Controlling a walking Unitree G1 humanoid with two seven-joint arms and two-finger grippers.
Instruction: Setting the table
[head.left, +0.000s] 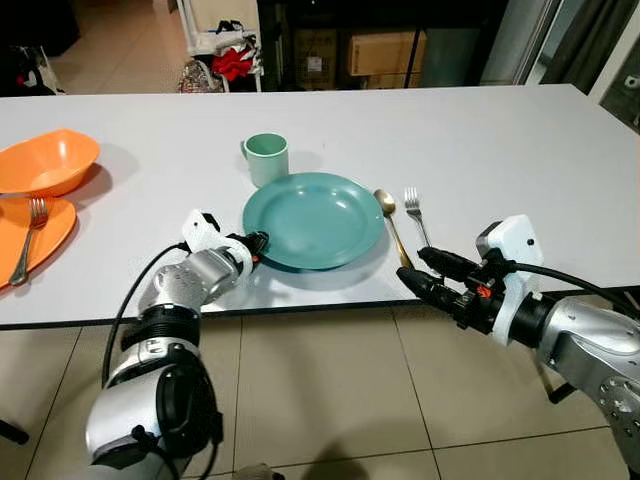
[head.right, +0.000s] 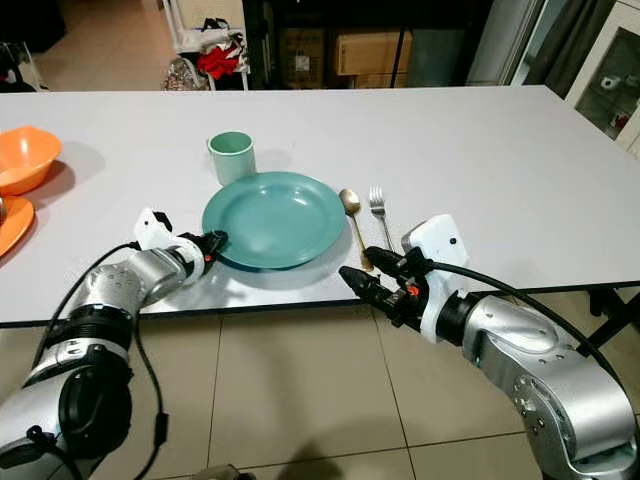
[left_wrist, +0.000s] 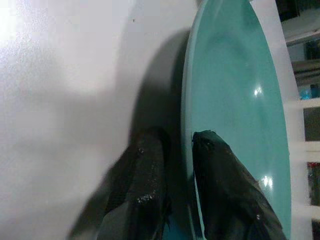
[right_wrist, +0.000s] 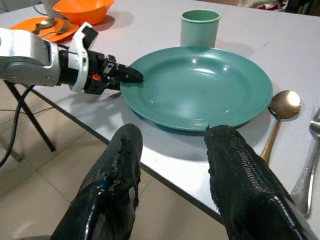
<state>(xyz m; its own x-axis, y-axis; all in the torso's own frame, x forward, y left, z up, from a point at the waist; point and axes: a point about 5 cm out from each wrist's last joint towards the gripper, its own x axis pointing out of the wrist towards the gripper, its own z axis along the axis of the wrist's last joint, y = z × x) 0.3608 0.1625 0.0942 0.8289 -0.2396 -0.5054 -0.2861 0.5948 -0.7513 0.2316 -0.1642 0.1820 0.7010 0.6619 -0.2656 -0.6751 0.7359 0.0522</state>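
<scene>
Right claw hangs just off the white surface edge, fingers parted, holding nothing. Left claw pinches the near-left rim of the teal plate. Gold spoon and fork lie beside the plate's right; teal cup behind it.

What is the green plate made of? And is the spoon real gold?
The green plate looks like glossy plastic or melamine: smooth, one flat colour, with soft shiny spots. The spoon looks like metal with a gold-coloured finish; the pictures can't tell if it's real gold. The fork beside it looks like plain silvery steel.
</scene>
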